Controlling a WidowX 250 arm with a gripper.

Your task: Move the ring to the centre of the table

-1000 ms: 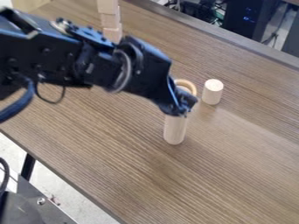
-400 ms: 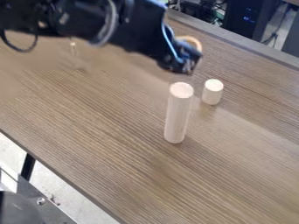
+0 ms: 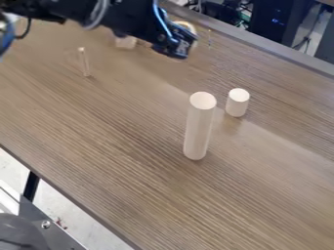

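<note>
The black gripper (image 3: pixel 175 51) is in the air near the top of the view, and it is closed on the wooden ring (image 3: pixel 188 25). On the table (image 3: pixel 117 132), one tall cylinder (image 3: pixel 198 128) stands upright, with one short cylinder (image 3: pixel 237 103) near it.

This looks like a robotics lab or workshop: a black jointed robot arm (image 3: pixel 134 17) spans the upper left above a brown wood-grain tabletop (image 3: pixel 117 141). Past the far edge are dark, box-shaped equipment with small blue lights (image 3: pixel 271 24) and tangled cables (image 3: pixel 228 9). At lower left, a grey metal plate with a bolt (image 3: pixel 62 238) sits above a pale, hard-looking floor (image 3: pixel 58 195).
</note>
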